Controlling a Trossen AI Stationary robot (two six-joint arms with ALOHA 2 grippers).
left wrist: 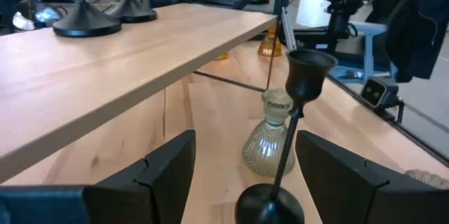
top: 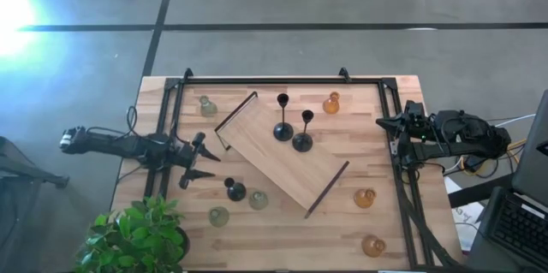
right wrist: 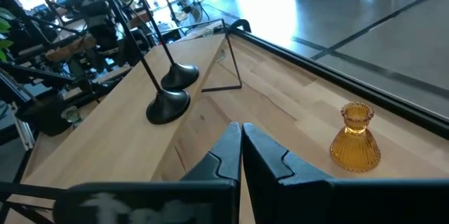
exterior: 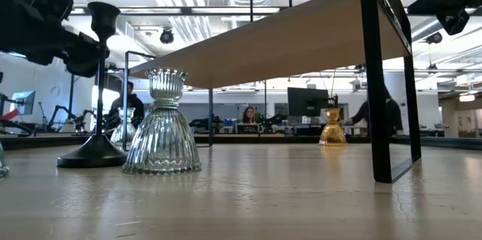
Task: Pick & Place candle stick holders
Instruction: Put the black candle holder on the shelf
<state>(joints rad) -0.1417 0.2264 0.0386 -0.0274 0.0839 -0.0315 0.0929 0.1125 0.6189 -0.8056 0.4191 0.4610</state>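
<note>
A black holder (top: 235,190) stands on its round base on the table, beside the board's near-left end, with a pale green glass holder (top: 258,198) just to its right. My left gripper (top: 205,162) is open well above the table's left side. In its wrist view the black holder's stem (left wrist: 286,140) rises just ahead of the gap between the fingers, which do not touch it. Two more black holders (top: 292,133) stand on the raised wooden board (top: 282,166). My right gripper (top: 383,122) waits shut at the right, above the table.
Green glass holders (top: 207,106) (top: 218,216) and amber ones (top: 331,103) (top: 365,198) (top: 372,245) stand about the table. The board's black legs (exterior: 374,82) hold it above the tabletop. A potted plant (top: 137,234) sits at the near left corner. People sit in the room beyond (exterior: 247,116).
</note>
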